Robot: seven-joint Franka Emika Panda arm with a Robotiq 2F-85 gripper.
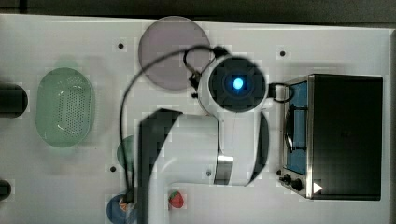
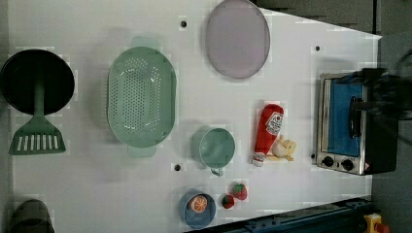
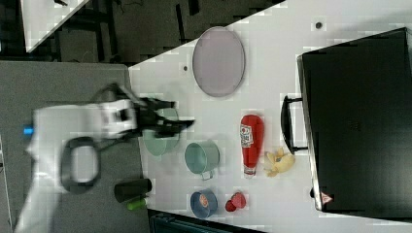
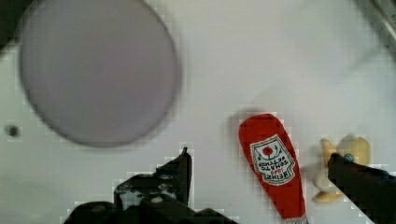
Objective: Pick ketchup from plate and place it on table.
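The ketchup (image 4: 275,170) is seen lying flat on the table (image 2: 97,194), off the plate (image 2: 237,38) and well apart from it — the placing part of the task is judged already done. In the left view the bottle (image 2: 267,133) lies below the plate and toward the left view's right, its long axis running up and down the picture, the cap end lowest and the broad red base toward the plate. A small yellow toy (image 2: 284,148) lies just beside its neck, and the toaster oven (image 2: 347,124) stands further to the left view's right.

In the wrist view the gripper (image 4: 266,168) is seen with its jaws spread wide and nothing between them but air — one dark finger on each side of the bottle, neither touching it, the bottle's long axis lying across the line from jaw to jaw. In the right view the arm (image 3: 82,141) is raised clear of the table.

On the white label a red tomato mark and red lettering are made out, but the words cannot be read.
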